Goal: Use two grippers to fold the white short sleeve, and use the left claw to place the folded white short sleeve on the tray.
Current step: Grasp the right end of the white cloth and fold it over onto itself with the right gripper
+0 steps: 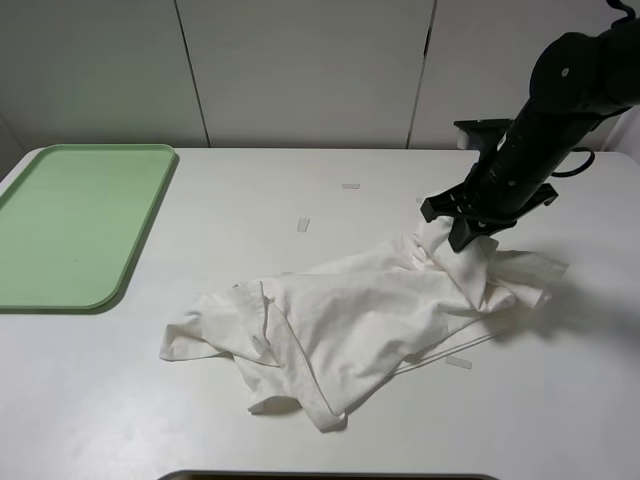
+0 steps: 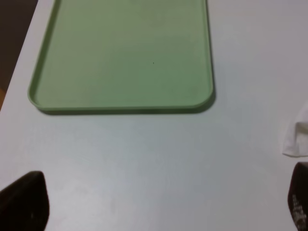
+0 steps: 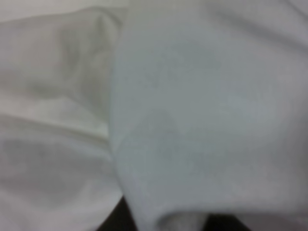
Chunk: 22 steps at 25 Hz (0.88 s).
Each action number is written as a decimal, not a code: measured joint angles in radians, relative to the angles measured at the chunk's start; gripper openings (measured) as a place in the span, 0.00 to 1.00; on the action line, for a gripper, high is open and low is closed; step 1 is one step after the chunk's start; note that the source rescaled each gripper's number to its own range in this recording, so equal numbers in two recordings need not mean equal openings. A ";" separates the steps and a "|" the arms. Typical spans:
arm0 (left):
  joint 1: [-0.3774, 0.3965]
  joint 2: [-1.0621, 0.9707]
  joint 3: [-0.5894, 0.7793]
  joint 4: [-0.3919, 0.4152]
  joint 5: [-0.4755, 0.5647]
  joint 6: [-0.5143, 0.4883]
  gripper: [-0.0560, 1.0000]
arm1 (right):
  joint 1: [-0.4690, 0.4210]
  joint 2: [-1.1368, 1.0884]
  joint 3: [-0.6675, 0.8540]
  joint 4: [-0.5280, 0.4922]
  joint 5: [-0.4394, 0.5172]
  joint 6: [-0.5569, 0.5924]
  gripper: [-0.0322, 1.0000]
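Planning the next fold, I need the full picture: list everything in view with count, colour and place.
white table: one, white, under everything
soft white cotton T-shirt: one, white, crumpled right of centre, one edge lifted
flat rectangular pale green plastic tray: one, green, at the table's far left
small pale tape strips: at least three, whitish, scattered around the shirt
pale wall panels: several, grey-white, behind the table
right gripper: one, black, shut on the shirt's lifted edge
left gripper: one, black, open, above bare table near the tray
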 joint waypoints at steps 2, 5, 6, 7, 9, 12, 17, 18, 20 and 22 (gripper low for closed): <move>0.000 0.000 0.000 0.000 0.000 0.000 1.00 | 0.003 0.000 0.030 0.059 -0.021 0.001 0.16; 0.000 0.000 0.000 0.000 0.000 0.000 1.00 | 0.003 0.000 0.043 0.080 -0.020 0.001 0.16; 0.000 0.000 0.000 0.000 0.000 0.000 1.00 | 0.005 0.000 0.048 0.087 -0.017 0.001 0.16; 0.000 0.000 0.000 0.000 0.000 0.000 1.00 | 0.006 0.000 0.048 0.089 -0.014 0.001 0.16; 0.000 0.000 0.000 0.000 0.000 0.000 1.00 | 0.016 0.000 0.050 0.092 -0.009 0.001 0.16; 0.000 0.000 0.000 0.000 0.000 0.000 1.00 | 0.069 0.000 0.052 0.165 -0.028 -0.029 0.16; 0.000 0.000 0.000 0.000 0.000 0.000 1.00 | 0.096 0.000 0.052 0.292 -0.037 -0.111 0.22; 0.000 0.000 0.000 0.000 0.000 0.000 1.00 | 0.096 0.000 0.052 0.292 -0.037 -0.111 0.22; 0.000 0.000 0.000 0.000 0.000 0.000 1.00 | 0.096 0.000 0.052 0.307 -0.032 -0.118 0.37; 0.000 0.000 0.000 0.000 0.000 0.000 1.00 | 0.096 0.000 0.052 0.313 -0.022 -0.123 0.50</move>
